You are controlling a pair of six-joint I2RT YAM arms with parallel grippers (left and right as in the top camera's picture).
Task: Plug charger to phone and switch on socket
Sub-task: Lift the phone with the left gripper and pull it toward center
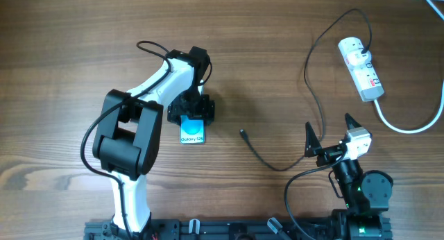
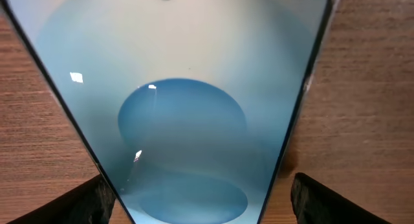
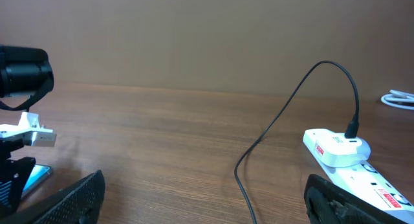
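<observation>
Phone (image 2: 194, 88) glass fills the left wrist view so fully that its top and bottom edges are cut off. The teal screen with a darker blue oval shows there. From overhead the left gripper (image 1: 191, 109) covers the phone's far end. Just the near end with its small lettering is clear, left of centre, with the far end raised off the table. The dark fingers (image 2: 84, 204) stand on either side of the phone. One looks to touch its edge, while a strip of wood shows between the other and the phone. The jaws therefore seem open around it rather than clamped, though the frame crops the fingertips.

The right gripper (image 1: 331, 132) hangs over the front right of the table, jaws spread wide with nothing between them.

The charger (image 1: 306, 72) loops from its white plug (image 1: 356, 47), seated in the far end of the socket (image 1: 366, 77) at far right. Its connector tip lies bare on the wood between phone and right gripper, apart from both. The socket's red marks are too small to read. A thick white cord (image 1: 415, 131) leaves the socket's near end and runs out of frame at right.
</observation>
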